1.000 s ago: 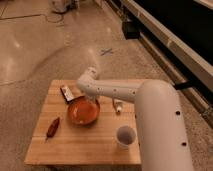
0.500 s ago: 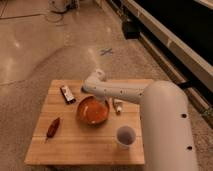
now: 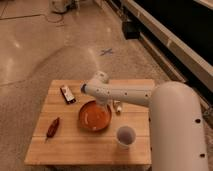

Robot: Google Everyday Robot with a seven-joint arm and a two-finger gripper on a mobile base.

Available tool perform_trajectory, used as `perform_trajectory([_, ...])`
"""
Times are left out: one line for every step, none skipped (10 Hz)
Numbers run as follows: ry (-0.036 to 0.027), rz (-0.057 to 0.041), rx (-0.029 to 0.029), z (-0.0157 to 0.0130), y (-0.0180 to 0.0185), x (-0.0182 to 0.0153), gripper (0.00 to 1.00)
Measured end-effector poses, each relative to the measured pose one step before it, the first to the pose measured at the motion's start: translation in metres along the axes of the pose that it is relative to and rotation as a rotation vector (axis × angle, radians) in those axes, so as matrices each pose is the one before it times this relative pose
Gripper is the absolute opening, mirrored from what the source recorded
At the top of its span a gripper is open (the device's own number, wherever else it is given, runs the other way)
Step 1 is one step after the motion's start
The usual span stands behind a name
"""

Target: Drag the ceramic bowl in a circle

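Note:
The ceramic bowl (image 3: 94,116) is wide, shallow and orange-red with a darker rim. It sits near the middle of the wooden table (image 3: 75,147). My gripper (image 3: 103,103) hangs from the white arm (image 3: 125,94), which reaches in from the right. The gripper comes down at the bowl's far right rim and looks to be touching it. The wrist hides the gripper's tips.
A small pale cup (image 3: 125,136) stands close to the bowl's front right. A dark snack bar (image 3: 67,94) lies at the back left. A red chilli-like item (image 3: 52,127) lies at the front left. A small pale object (image 3: 118,107) lies behind the arm. Shiny floor surrounds the table.
The bowl has slid to the right and a little toward the table's front. The gripper has moved with it at its rim.

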Motion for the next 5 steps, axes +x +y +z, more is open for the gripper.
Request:
perform_trajectory([-0.00106, -0.00114, 0.00345, -0.00286, -0.00128, -0.00175, 0.53])
perform_trajectory([-0.00182, 0.00042, 0.00648, -0.00245, -0.00095, -0.00243, 0.65])
perform_trajectory([-0.00155, 0.00084, 0.00597, -0.00127, -0.00031, -0.00185, 0.74])
perform_trajectory([-0.00202, 0.00079, 0.00634, -0.00084, 0.00018, -0.00176, 0.79])
perform_trajectory([-0.00210, 0.00203, 0.00645, -0.00137, 0.00105, -0.00165, 0.80])
